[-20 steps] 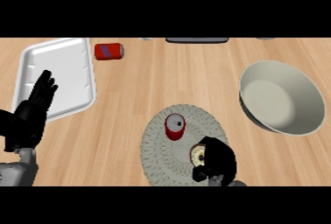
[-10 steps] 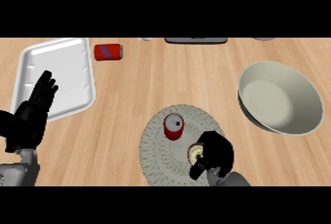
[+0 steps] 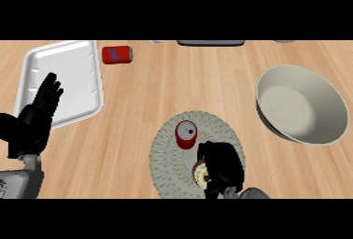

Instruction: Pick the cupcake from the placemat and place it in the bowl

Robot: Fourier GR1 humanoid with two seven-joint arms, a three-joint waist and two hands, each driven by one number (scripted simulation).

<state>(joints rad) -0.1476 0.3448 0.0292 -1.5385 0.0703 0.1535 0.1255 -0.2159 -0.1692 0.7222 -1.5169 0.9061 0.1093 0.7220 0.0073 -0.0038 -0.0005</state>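
- Nearest to us, our right robot hand (image 3: 222, 167) curls over the cupcake (image 3: 202, 173), which sits on the near part of the round placemat (image 3: 165, 154); only a pale sliver of the cupcake shows at the hand's left edge.
- Just beyond the hand, a red can (image 3: 186, 135) stands on the same placemat; we can read no writing on it.
- At the left edge our left robot hand (image 3: 38, 119) rests with fingers straight and up, overlapping the near corner of a white tray (image 3: 76, 60).
- To the right, the grey bowl (image 3: 301, 103) lies well apart from the placemat, with bare wooden table (image 3: 179, 79) between them.
- Farther off, a second red can (image 3: 116, 54) lies beside the tray; its label is unreadable.
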